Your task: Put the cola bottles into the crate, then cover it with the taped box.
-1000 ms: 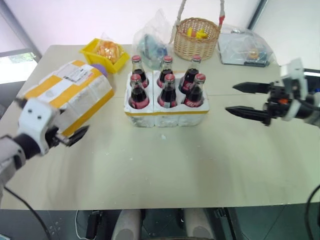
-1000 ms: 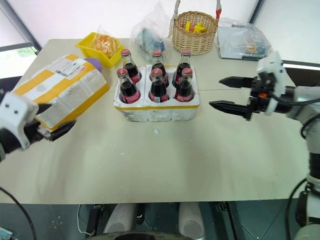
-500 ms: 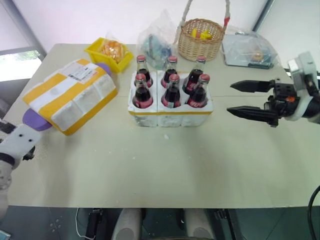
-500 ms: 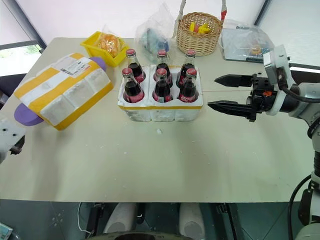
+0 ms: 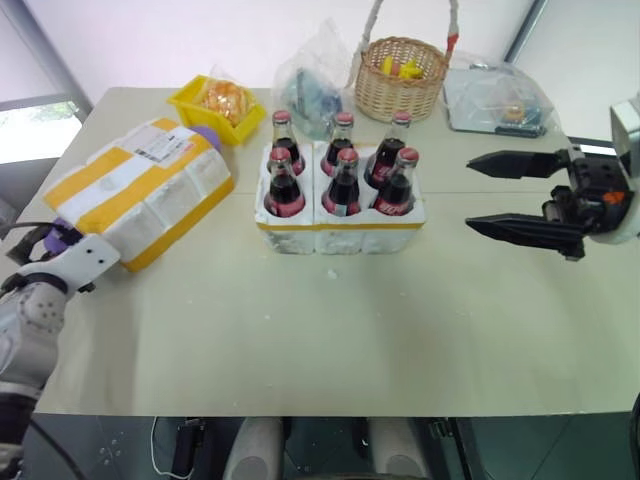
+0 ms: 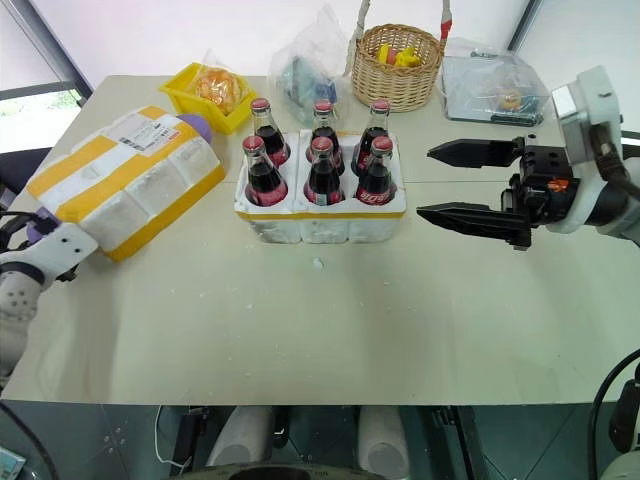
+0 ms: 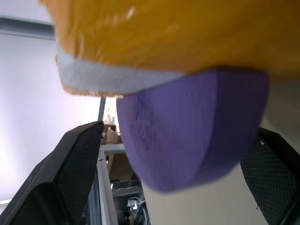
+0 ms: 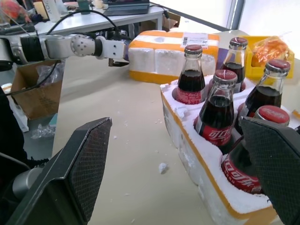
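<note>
Landmark: the crate [image 5: 337, 228], low and white with a yellow band just below its rim, stands mid-worktop [image 5: 330, 330]; everything below is placed from it.
Cola bottles: all six cola bottles [image 5: 345, 185] stand upright in the crate's wells, two rows of three, red caps up.
Taped box: the taped box [image 5: 140, 190] lies tilted on the worktop, well to the left of the crate and apart from it, shipping label facing up.
Purple thing: a purple rounded object [image 7: 192, 126] pokes out from under the box's near-left end; another purple bit shows at the box's far corner. What it is I cannot tell.
My left end effector [image 5: 50, 245]: at the near-left end of the taped box, far left of the crate; my fingers [image 7: 70, 173] stand wide apart with the purple object between them, clamped on nothing.
My right end effector [image 6: 470, 185]: held above the worktop to the right of the crate, pointing toward it, fingers spread apart and empty; bare worktop lies between us.
Behind the crate: a yellow plastic bin [image 5: 212, 100] with something orange, a clear plastic bag [image 5: 312, 80], a wicker basket [image 5: 402, 75], and a clear wrapped package [image 5: 495, 100] further right.
In the way: nothing sits on top of the bottles; small white crumbs [image 5: 325, 272] lie just in front of the crate.
</note>
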